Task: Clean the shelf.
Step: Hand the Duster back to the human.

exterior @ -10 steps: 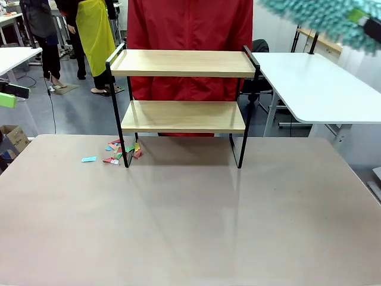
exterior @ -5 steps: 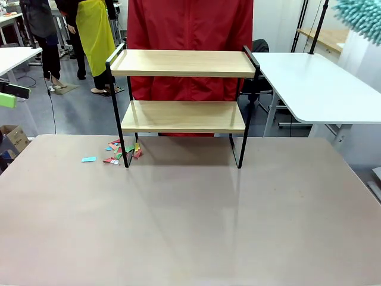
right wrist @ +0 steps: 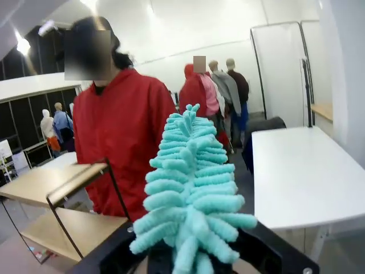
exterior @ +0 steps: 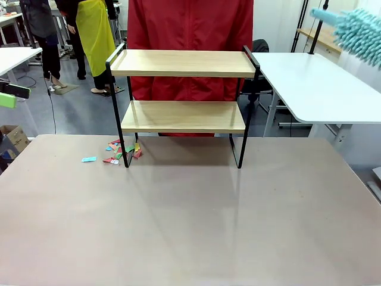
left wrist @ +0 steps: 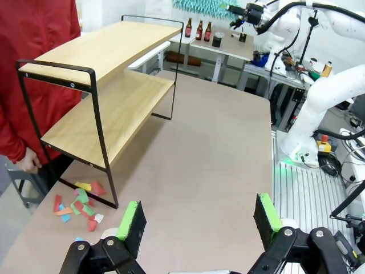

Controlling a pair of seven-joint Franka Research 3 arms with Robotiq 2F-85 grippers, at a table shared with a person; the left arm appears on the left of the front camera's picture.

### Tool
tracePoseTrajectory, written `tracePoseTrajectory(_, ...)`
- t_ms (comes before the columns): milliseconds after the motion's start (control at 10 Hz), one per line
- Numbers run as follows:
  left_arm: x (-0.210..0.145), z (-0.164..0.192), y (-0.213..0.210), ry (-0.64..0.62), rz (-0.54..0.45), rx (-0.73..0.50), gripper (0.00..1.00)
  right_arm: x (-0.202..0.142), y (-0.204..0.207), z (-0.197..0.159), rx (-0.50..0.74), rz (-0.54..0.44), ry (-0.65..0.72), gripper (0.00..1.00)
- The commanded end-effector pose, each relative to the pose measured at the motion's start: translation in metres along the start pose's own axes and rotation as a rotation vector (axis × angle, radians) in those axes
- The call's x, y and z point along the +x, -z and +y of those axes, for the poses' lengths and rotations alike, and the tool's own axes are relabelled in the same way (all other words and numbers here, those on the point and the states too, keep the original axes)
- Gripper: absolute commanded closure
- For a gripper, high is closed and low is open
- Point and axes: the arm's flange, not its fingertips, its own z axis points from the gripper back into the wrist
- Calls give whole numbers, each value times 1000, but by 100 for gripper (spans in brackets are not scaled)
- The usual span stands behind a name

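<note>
The shelf stands at the table's far side, two light wooden boards in a thin black frame, both boards bare. It also appears as the shelf and the shelf. My right gripper is shut on a teal fluffy duster, held high up and to the right of the shelf, well clear of it; the duster pokes in at the top right. My left gripper hangs open and empty above the table, off the shelf's left end.
Coloured paper scraps lie on the brown table by the shelf's left front leg. A person in a red coat stands right behind the shelf. A white table sits to the right.
The duster swung right, almost out of the front view, then came back in a little and lower. The shelf, the scraps and the left gripper have stayed put.
</note>
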Motion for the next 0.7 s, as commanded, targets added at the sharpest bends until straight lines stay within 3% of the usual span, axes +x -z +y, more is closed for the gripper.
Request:
tracePoseTrajectory(0, 2, 0, 1, 8, -31, -3, 0, -41, -12, 0, -51, 60, -12, 83)
tracePoseTrajectory(300, 2, 0, 1, 8, -31, -3, 0, -87, -27, 2, -69, 116, -25, 83)
tracePoseTrajectory(600, 2, 0, 1, 8, -31, -3, 0, -91, -33, 5, -85, 129, -25, 83)
